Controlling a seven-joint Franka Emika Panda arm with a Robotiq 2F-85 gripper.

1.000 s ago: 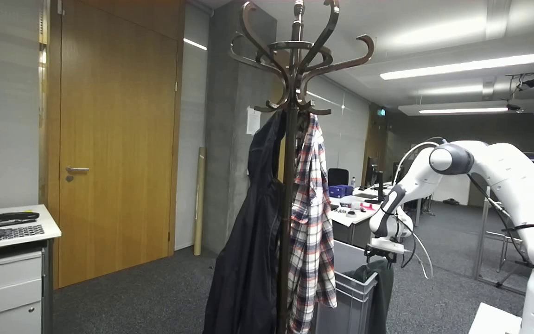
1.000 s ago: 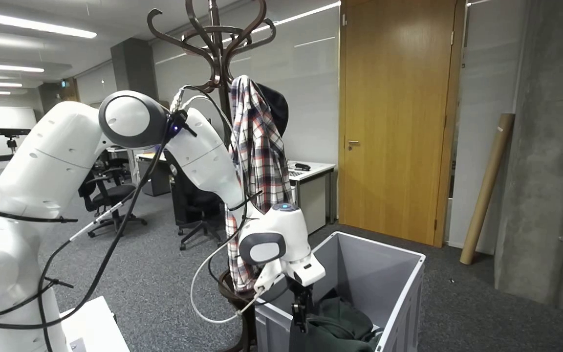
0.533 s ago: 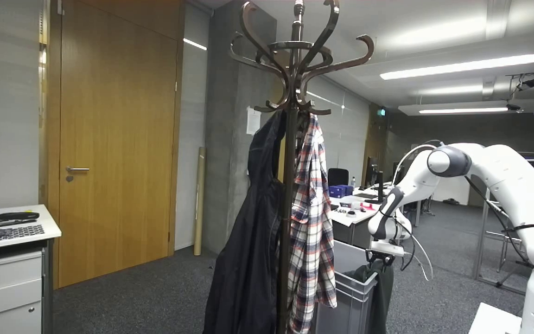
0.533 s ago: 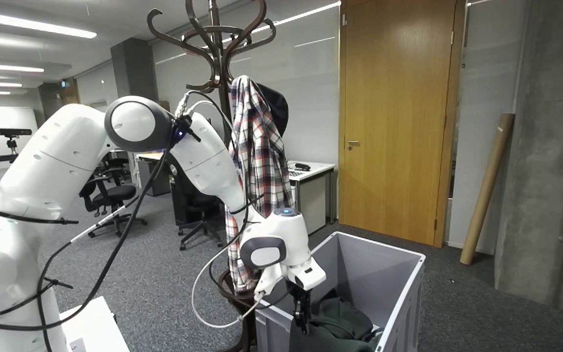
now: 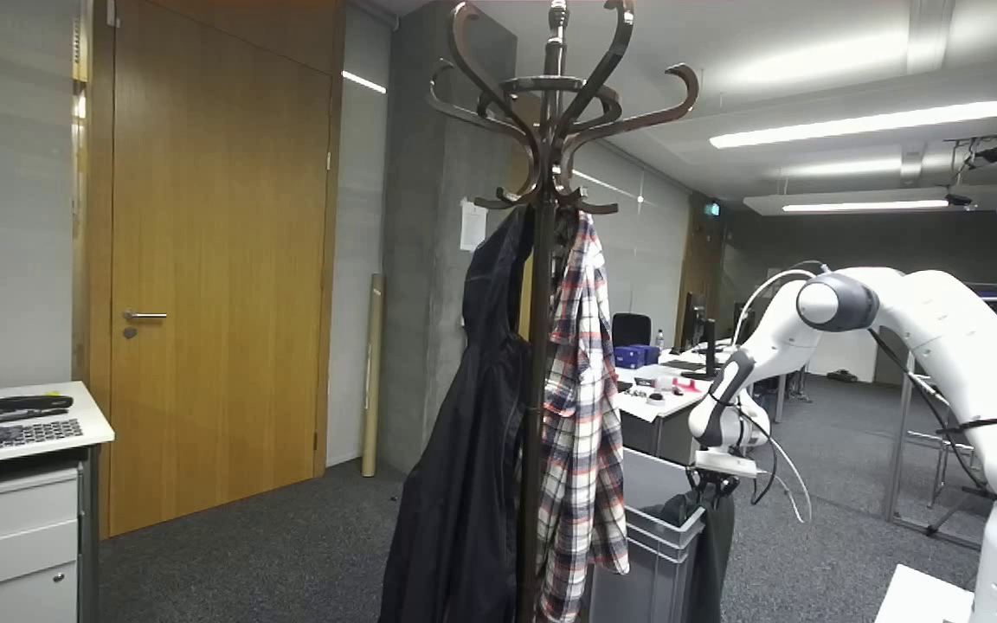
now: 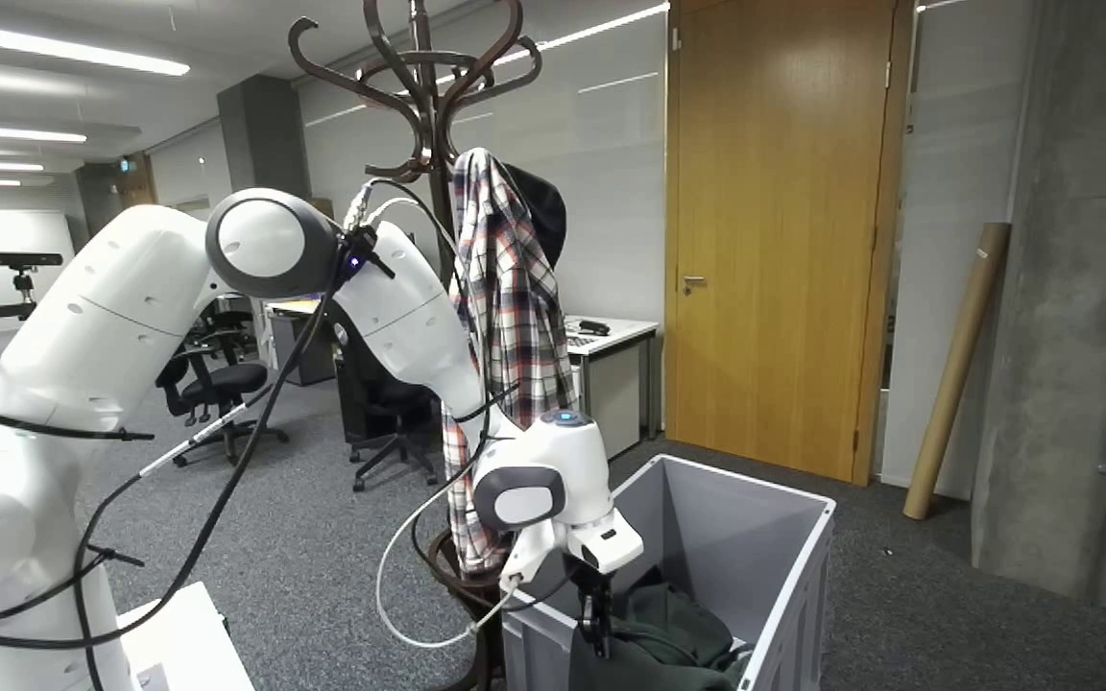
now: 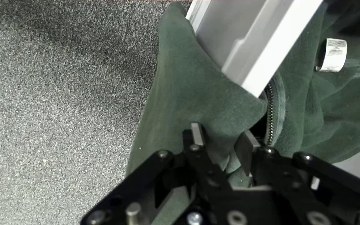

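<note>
On green garment, printed white label, illegible

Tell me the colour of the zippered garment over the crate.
The zippered garment is dark green, clearest in the wrist view.

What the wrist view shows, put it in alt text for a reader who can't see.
A black claw, jaws partly apart, straddles a dark green garment with a metal zipper, draped over a gray crate's rim. A white printed label shows at upper right; speckled gray carpet fills the left.
</note>
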